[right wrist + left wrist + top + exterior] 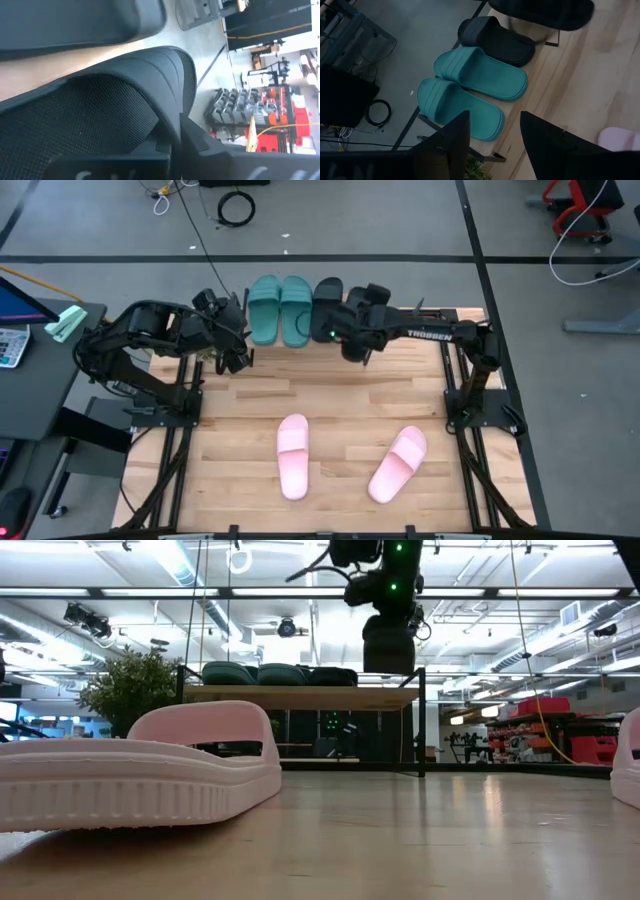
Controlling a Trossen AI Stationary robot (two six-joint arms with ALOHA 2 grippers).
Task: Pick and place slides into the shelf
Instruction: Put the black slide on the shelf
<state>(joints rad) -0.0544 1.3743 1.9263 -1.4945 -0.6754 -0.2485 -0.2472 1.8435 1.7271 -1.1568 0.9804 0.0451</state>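
Right arm stretched across far table edge, right gripper (352,330) over shelf (300,696), fingers clamped tight on black slide (100,110) by its strap, sole close against wrist camera. Second black slide (495,40) already on shelf top beside two teal slides (279,308), side by side. Left gripper (237,350) hangs near shelf's left end, fingers part open, holding nothing. Two pink slides (293,457) lie apart on table (340,395), near front edge.

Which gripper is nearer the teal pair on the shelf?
Left. The left gripper hangs open just beside the teal slides, at the shelf edge. The right gripper is farther, over the black slides, shut on one.
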